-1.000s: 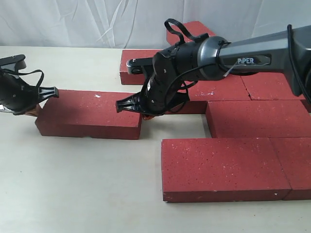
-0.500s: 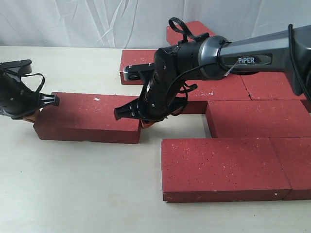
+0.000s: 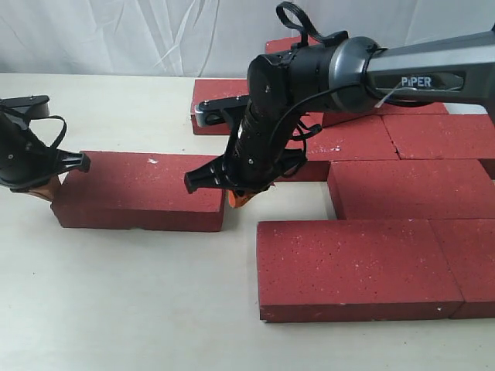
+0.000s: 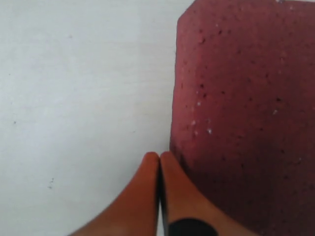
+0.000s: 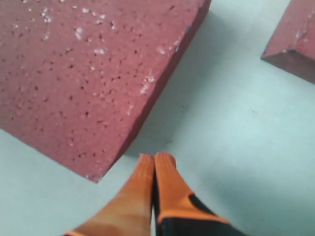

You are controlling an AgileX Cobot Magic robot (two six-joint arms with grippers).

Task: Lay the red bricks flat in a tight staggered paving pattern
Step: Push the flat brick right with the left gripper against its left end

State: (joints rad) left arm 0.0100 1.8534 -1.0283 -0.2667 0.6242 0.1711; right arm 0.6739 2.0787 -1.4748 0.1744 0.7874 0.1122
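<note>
A loose red brick (image 3: 139,189) lies flat on the table, apart from the laid group of red bricks (image 3: 402,185) at the right. My left gripper (image 3: 48,188) is shut, its orange fingertips against the loose brick's left end; in the left wrist view this gripper (image 4: 159,156) touches the brick's (image 4: 241,108) edge. My right gripper (image 3: 240,199) is shut and empty, just off the loose brick's right end, above bare table. In the right wrist view that gripper (image 5: 156,158) points at the table beside the brick's (image 5: 83,73) corner.
A large front brick (image 3: 356,267) lies to the right of the gap, with more bricks (image 3: 224,104) behind the right arm (image 3: 418,73). A white cloth (image 3: 155,35) backs the table. Another brick's corner (image 5: 295,44) shows in the right wrist view.
The right arm has lifted and shifted slightly right, its fingertips now just off the loose brick's right end. The loose brick and the left gripper have shifted a little toward the front.
</note>
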